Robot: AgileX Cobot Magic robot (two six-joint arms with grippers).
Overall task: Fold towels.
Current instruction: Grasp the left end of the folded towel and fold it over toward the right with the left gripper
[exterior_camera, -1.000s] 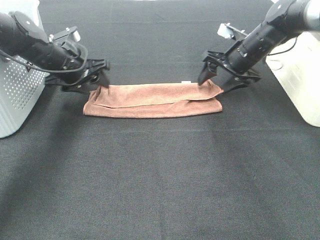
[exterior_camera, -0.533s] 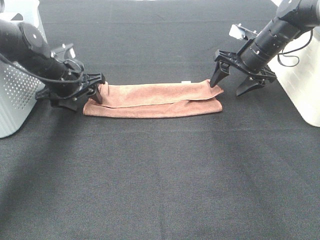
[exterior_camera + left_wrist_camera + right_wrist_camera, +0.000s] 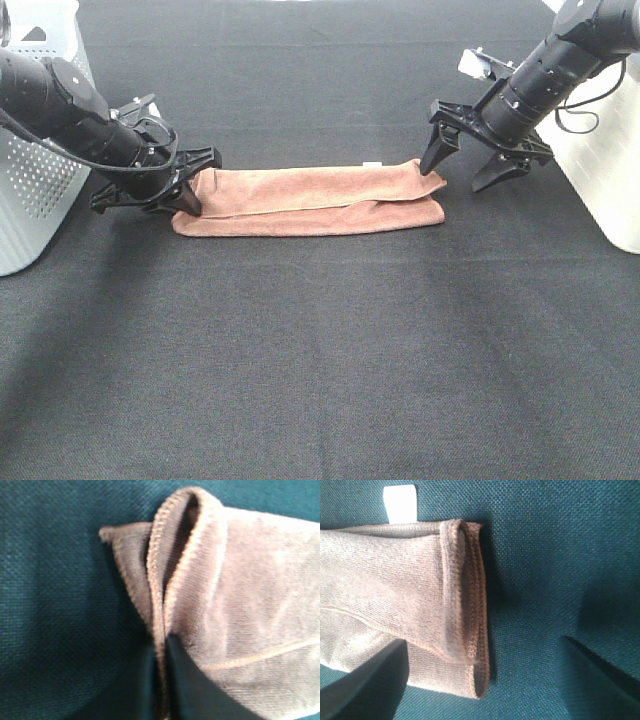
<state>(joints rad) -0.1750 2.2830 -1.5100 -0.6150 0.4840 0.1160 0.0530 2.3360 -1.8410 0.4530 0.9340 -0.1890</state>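
The reddish-brown towel [image 3: 310, 200] lies folded into a long narrow strip across the middle of the black table. Its white tag [image 3: 372, 163] shows at the far edge and in the right wrist view [image 3: 400, 502]. My left gripper [image 3: 190, 188] is low at the strip's left end. In the left wrist view the left gripper [image 3: 161, 649] is shut on the towel's [image 3: 240, 605] stitched hem layers. My right gripper [image 3: 470, 165] is open just beyond the strip's right end. In the right wrist view the right gripper [image 3: 482, 642] holds nothing, with the towel's [image 3: 385, 590] folded end between its spread fingers.
A white perforated basket [image 3: 35, 190] stands at the left edge behind my left arm. A white container [image 3: 600, 160] stands at the right edge beside my right arm. The black table cloth [image 3: 320, 360] stretches toward the near side.
My left gripper dropped to the towel's left end and closed on its hem, nudging that end slightly right. My right gripper drew back off the right end, open, then held still.
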